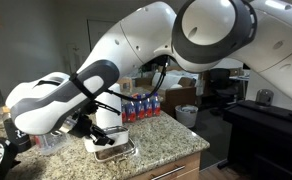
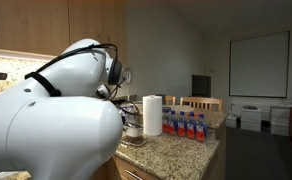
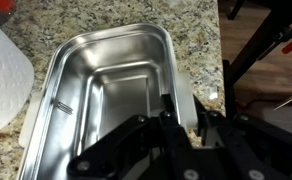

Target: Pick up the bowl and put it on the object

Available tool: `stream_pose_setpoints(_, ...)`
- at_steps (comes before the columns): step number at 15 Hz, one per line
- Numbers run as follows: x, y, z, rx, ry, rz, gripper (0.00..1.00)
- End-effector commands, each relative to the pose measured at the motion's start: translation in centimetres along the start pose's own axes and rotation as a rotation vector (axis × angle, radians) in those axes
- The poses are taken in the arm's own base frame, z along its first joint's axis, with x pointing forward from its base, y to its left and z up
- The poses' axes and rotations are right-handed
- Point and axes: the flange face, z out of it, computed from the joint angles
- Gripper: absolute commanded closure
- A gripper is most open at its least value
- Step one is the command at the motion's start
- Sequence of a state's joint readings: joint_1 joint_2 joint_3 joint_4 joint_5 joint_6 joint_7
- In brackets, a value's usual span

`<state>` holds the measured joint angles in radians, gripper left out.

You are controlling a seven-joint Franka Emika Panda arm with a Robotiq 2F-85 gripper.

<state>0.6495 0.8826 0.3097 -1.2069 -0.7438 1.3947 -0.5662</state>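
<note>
In the wrist view the bowl (image 3: 106,90) fills the frame. It is rounded-square, shiny grey inside, and is held above the speckled granite counter (image 3: 201,40). My gripper (image 3: 183,118) straddles its right wall, one finger inside and one outside, closed narrowly on the rim. In an exterior view the bowl (image 1: 111,150) is held near the counter's front edge under the gripper (image 1: 101,132). I cannot make out the oval tray with the brownish rim in any view.
A white paper towel roll (image 1: 108,115) (image 2: 152,115) stands right beside the bowl; it also shows in the wrist view (image 3: 1,85). A pack of red-and-blue bottles (image 1: 141,108) (image 2: 184,125) stands further along the counter. The counter edge (image 1: 156,165) is close.
</note>
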Motion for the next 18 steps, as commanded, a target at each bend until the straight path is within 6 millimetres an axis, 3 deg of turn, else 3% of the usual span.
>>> stream_pose_setpoints(1, 0.6, 0.1, 0.5, 0.050, -0.034, -0.027, 0.95)
stream_pose_setpoints(8, 1.2, 0.4, 2.4, 0.127, -0.071, -0.010, 0.95)
stream_pose_setpoints(18, 0.7, 1.4, 3.4, 0.185, -0.095, 0.038, 0.96)
